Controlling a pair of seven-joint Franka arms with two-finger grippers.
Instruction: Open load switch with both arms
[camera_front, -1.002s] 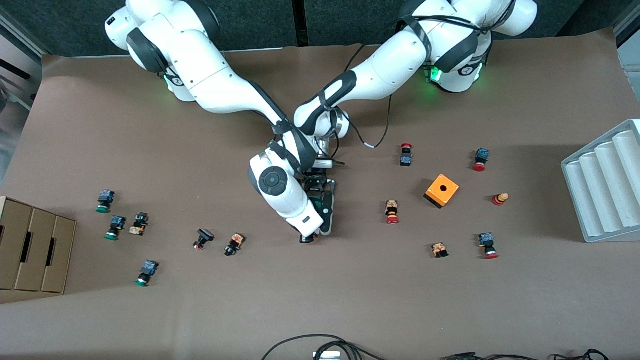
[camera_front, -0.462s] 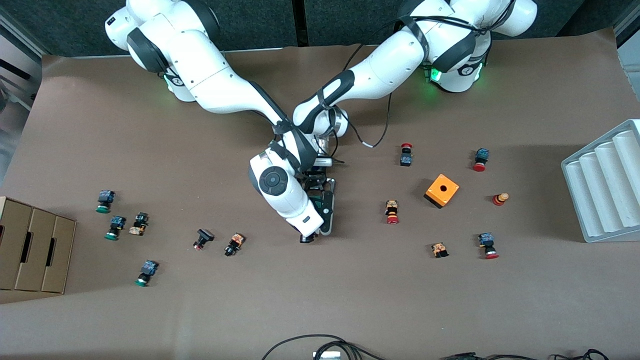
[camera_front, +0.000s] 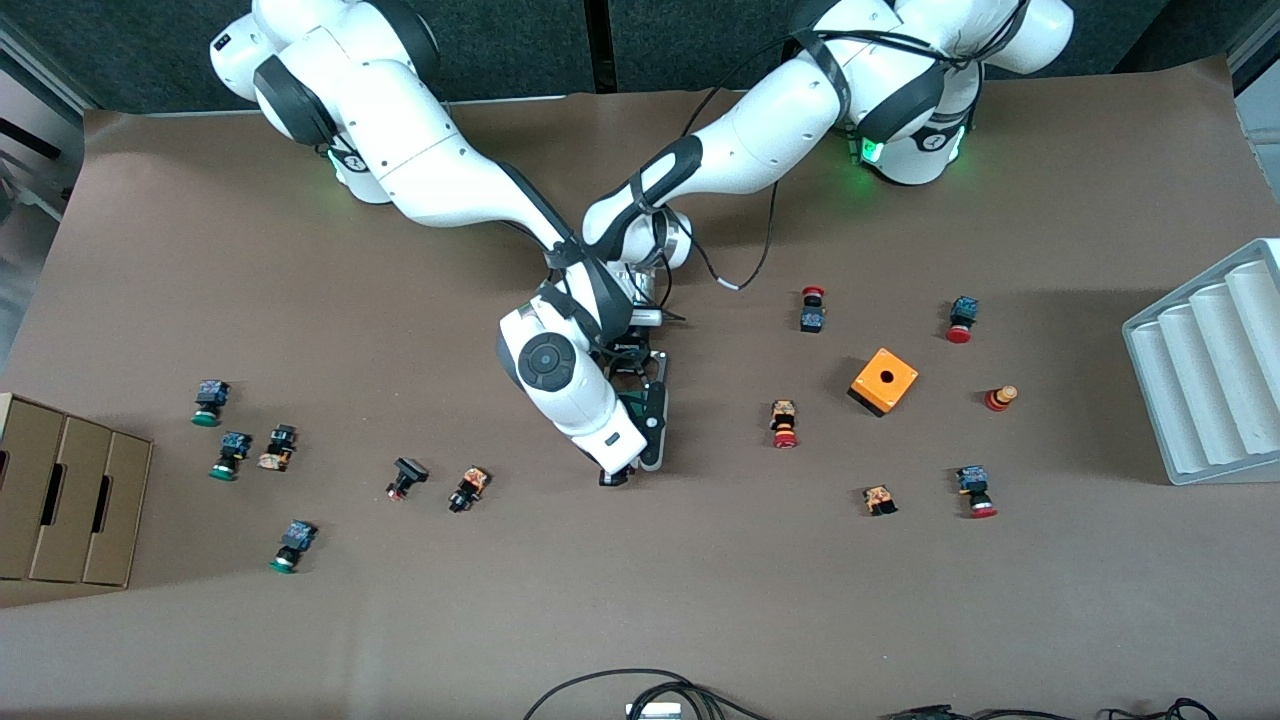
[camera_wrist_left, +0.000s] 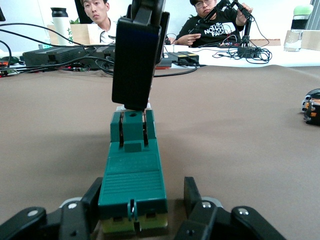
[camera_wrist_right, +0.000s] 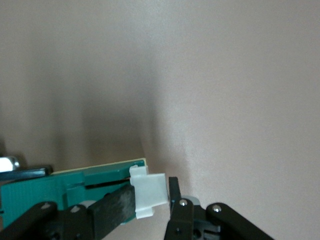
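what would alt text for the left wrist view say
A dark-green load switch lies lengthwise on brown table paper, its near end between the left gripper jaws. The right gripper comes down on its other end. Two people sit at a desk in the background.

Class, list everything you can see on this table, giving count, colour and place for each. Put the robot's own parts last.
load switch: 1, dark green with a white sliding piece, mid-table
orange box: 1, orange with a hole, toward the left arm's end
red-capped push buttons: 4, around the orange box
green-capped push buttons: 3, toward the right arm's end
other small button parts: 5, black, orange or red, scattered
cardboard box: 1, brown, at the right arm's end
ribbed tray: 1, white, at the left arm's end
cables: black, at the table edge nearest the camera
table: 1, brown
left gripper: black, at the load switch's end toward the bases
right gripper: black, shut on the load switch's white piece
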